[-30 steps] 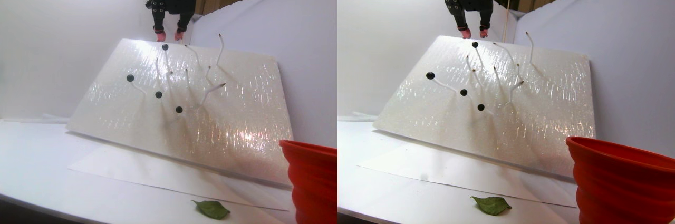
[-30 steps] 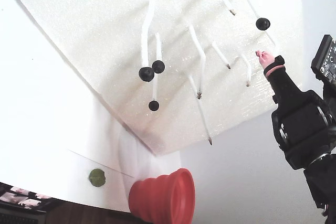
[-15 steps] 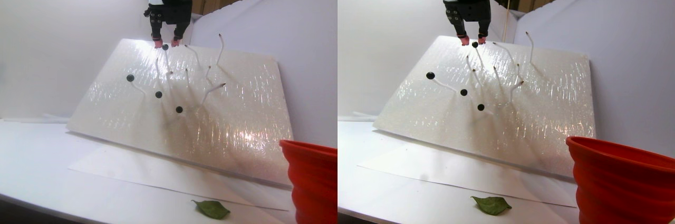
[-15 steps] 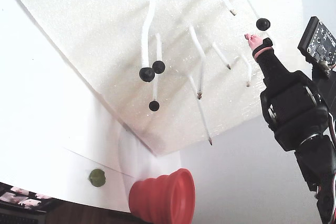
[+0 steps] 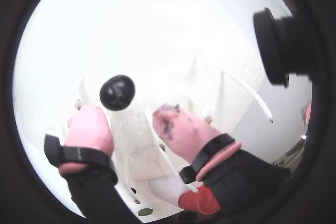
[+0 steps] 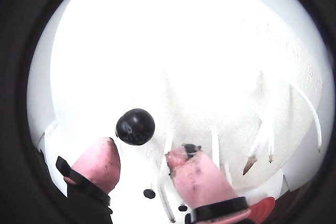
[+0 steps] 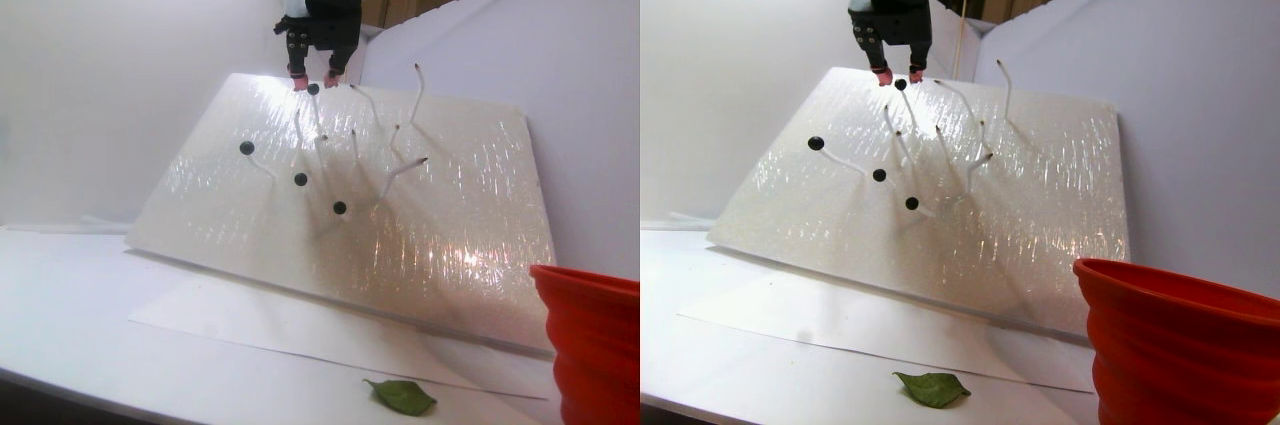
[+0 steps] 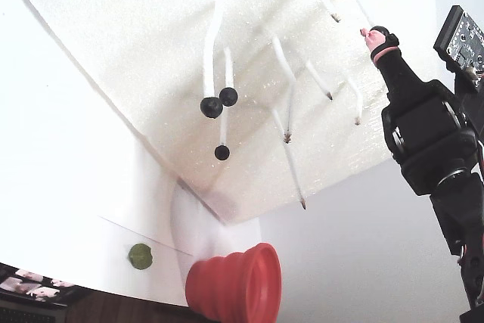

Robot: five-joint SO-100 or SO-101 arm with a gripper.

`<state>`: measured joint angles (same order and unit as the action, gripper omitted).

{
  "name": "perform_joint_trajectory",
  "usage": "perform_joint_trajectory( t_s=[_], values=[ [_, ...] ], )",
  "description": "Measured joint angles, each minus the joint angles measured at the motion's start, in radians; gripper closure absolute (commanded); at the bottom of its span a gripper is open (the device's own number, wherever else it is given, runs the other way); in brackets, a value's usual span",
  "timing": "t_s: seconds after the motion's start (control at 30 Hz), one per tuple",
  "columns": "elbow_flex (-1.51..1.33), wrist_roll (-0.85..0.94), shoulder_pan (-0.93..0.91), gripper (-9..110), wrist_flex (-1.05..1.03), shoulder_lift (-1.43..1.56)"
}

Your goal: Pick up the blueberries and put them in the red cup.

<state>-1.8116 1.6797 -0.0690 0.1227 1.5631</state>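
Item: gripper (image 7: 312,82), black with pink-capped fingertips (image 5: 88,124), at the top edge of a leaning white foam board (image 7: 420,235). We find its jaws parted, one on each side of the top blueberry (image 7: 313,89); in both wrist views that berry (image 5: 117,92) sits in the gap, close by the left pad, and we cannot tell whether any pad touches it.

Item: three more blueberries (image 7: 300,179) on thin white stems (image 7: 400,177) lower on the board, in the stereo pair view; several stems bare.

Item: red cup (image 7: 590,335), upright at the lower right of the stereo pair view, well apart from the gripper.

Item: green leaf (image 7: 403,397) on the white table (image 7: 80,315), left of the cup.
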Motion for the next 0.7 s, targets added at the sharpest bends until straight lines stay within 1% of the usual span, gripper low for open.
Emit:
perform_joint_trajectory(
  t_s=[0.7],
  values=[
    [0.097, 0.0, 0.012, 83, 0.0, -0.08]
  ],
)
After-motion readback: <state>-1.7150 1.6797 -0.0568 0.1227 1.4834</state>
